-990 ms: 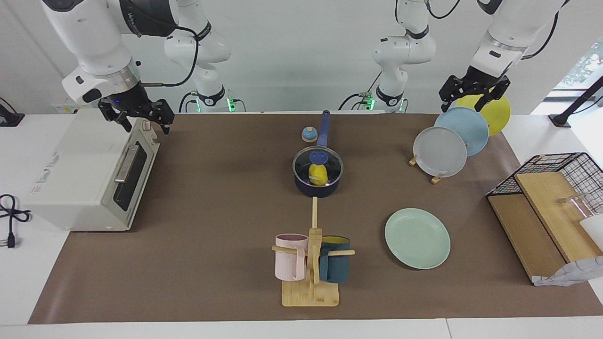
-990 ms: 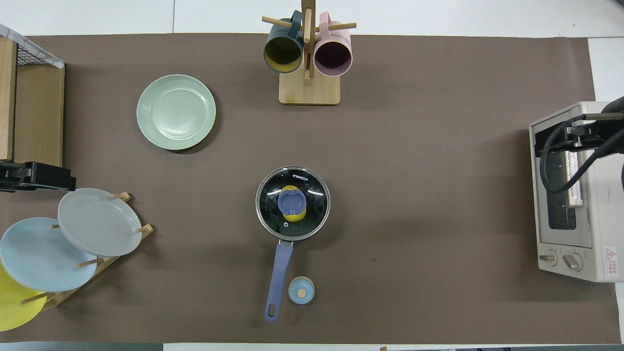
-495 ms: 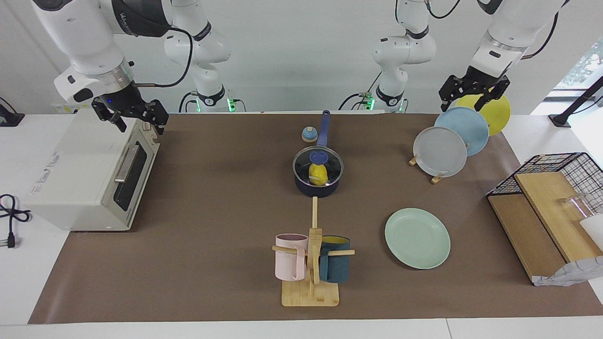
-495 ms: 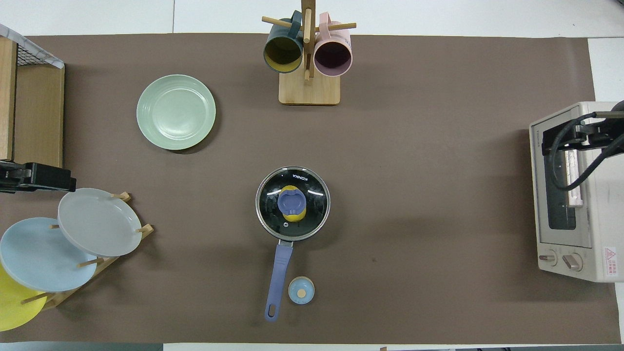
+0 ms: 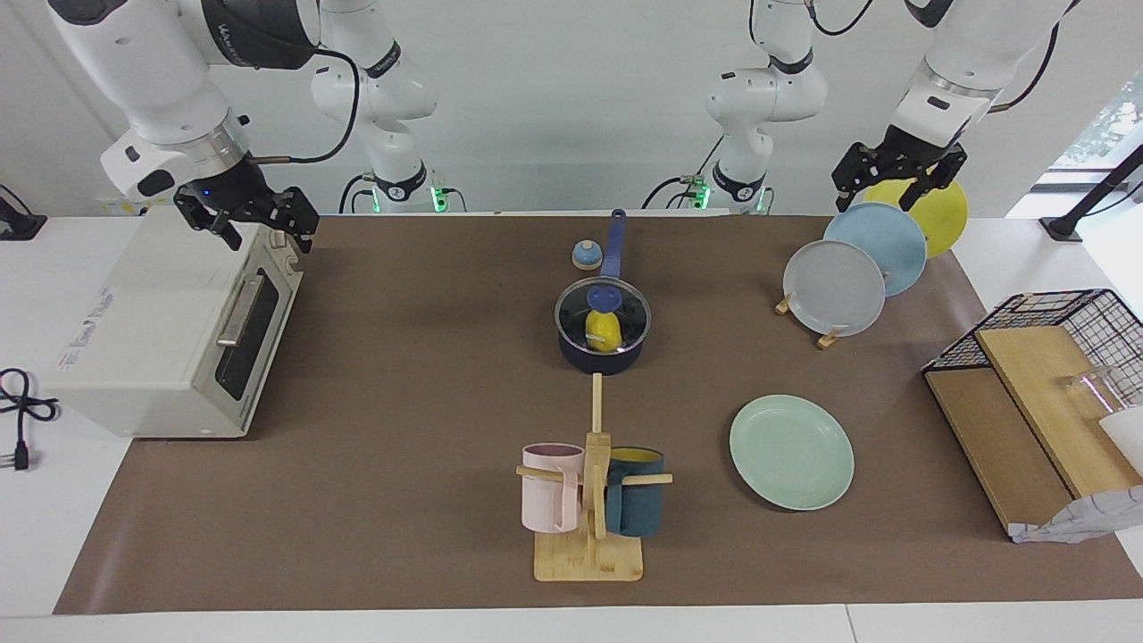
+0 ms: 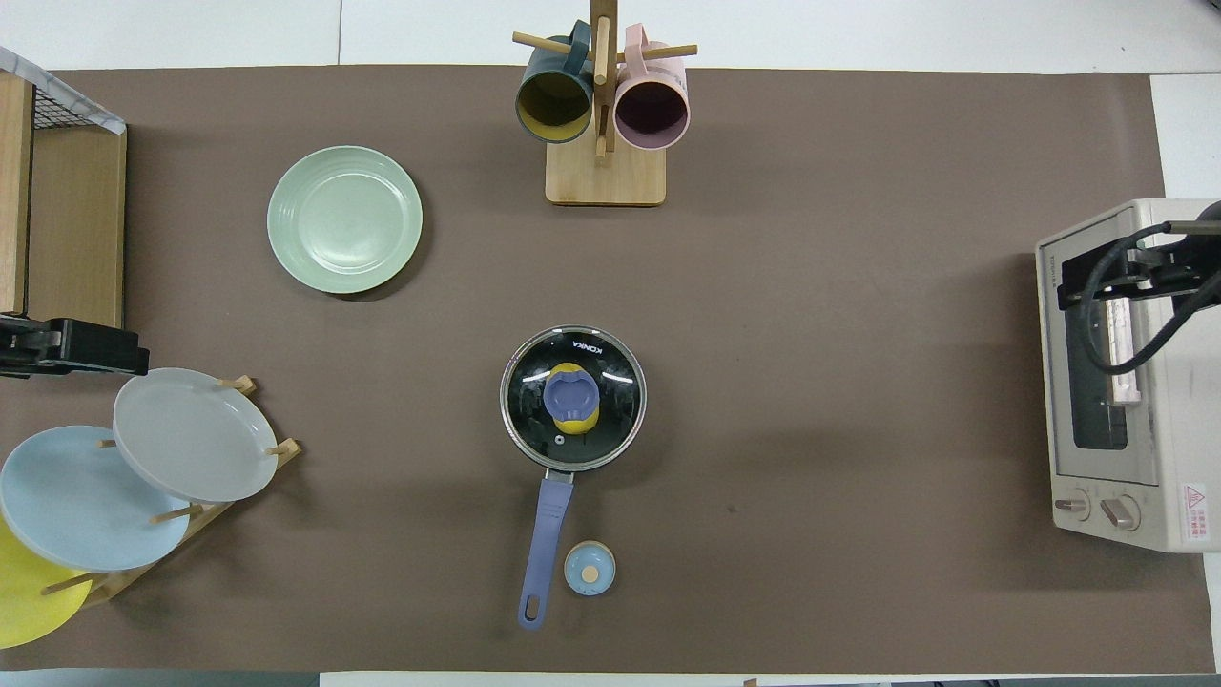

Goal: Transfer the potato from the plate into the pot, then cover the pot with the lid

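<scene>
The dark navy pot [image 5: 600, 355] stands mid-table with the clear glass lid [image 5: 628, 314] on it. The yellow potato [image 5: 604, 331] lies inside under the glass, and it also shows in the overhead view [image 6: 572, 424] below the lid's blue knob [image 6: 570, 395]. The mint-green plate [image 5: 791, 452] lies bare, farther from the robots than the pot and toward the left arm's end. My right gripper [image 5: 254, 228] hangs open and empty over the toaster oven. My left gripper [image 5: 893, 189] hangs open and empty over the upright plates.
A toaster oven [image 5: 170, 330] sits at the right arm's end. A wooden mug rack [image 5: 589, 545] with a pink and a teal mug stands farther out than the pot. A small bell [image 5: 586, 255] is beside the pot's handle [image 5: 614, 241]. Upright plates [image 5: 835, 286] and a wire basket [image 5: 1080, 313] are at the left arm's end.
My right gripper has drawn back a little over the toaster oven, away from the pot. The left arm, pot, lid and potato have not moved.
</scene>
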{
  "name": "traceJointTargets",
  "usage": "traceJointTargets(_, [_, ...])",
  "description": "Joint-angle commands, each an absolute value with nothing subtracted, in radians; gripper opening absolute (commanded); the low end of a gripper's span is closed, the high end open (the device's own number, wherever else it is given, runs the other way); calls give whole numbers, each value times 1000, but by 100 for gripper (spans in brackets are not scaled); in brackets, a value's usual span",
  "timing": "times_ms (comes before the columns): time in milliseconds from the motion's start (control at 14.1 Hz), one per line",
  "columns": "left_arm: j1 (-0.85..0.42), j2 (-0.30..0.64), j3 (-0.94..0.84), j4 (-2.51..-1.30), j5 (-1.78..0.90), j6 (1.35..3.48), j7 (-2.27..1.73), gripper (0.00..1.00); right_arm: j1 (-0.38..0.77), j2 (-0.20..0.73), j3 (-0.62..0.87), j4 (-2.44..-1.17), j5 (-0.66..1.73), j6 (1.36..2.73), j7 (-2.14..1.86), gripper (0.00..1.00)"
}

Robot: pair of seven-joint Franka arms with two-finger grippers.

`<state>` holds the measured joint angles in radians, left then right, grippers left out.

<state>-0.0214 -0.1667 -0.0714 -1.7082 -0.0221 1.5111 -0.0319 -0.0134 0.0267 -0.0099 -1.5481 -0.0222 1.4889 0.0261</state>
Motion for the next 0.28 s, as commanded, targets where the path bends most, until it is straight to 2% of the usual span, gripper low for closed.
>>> traceJointTargets(0, [-14,-176,-71,-1712,-37,1497,-14,100,-29,23,-5,-1555,-3,1491,-8,100])
traceJointTargets(212, [-12,-176,-71,-1712,-37,1496,-14,100,-28,23,-3,-1554,-3,1491,-11,100])
